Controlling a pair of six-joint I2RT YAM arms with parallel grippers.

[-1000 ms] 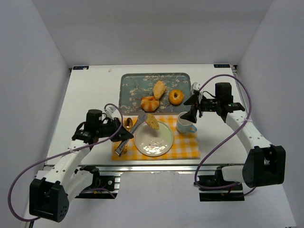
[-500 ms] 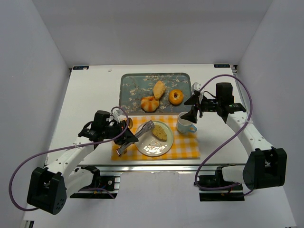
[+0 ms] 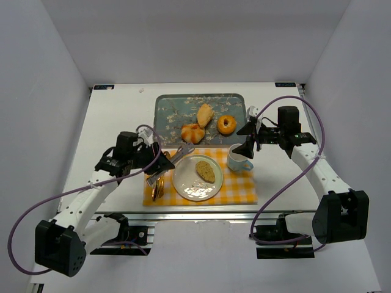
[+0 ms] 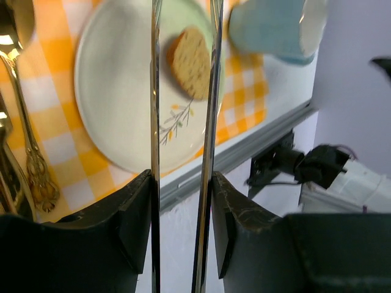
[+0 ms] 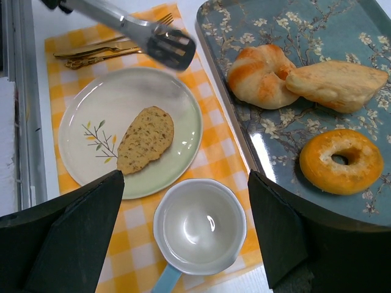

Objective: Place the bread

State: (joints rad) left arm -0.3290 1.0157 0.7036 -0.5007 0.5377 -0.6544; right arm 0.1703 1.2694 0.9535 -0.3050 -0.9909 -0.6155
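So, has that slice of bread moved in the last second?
Yes. The bread slice was held in the tongs over the far rim of the plate. Now it lies flat near the middle, free of them.

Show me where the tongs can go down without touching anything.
Bare white table lies left of the tray, and more lies right of the checkered placemat, beyond the mug. The placemat's left strip is crowded, with cutlery beside the plate.

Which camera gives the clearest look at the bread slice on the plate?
Right wrist: the whole bread slice lies unobstructed on the plate, its texture clear. Top external shows it whole but small. Left wrist shows it close, with its edge cut off by an arm of the tongs.
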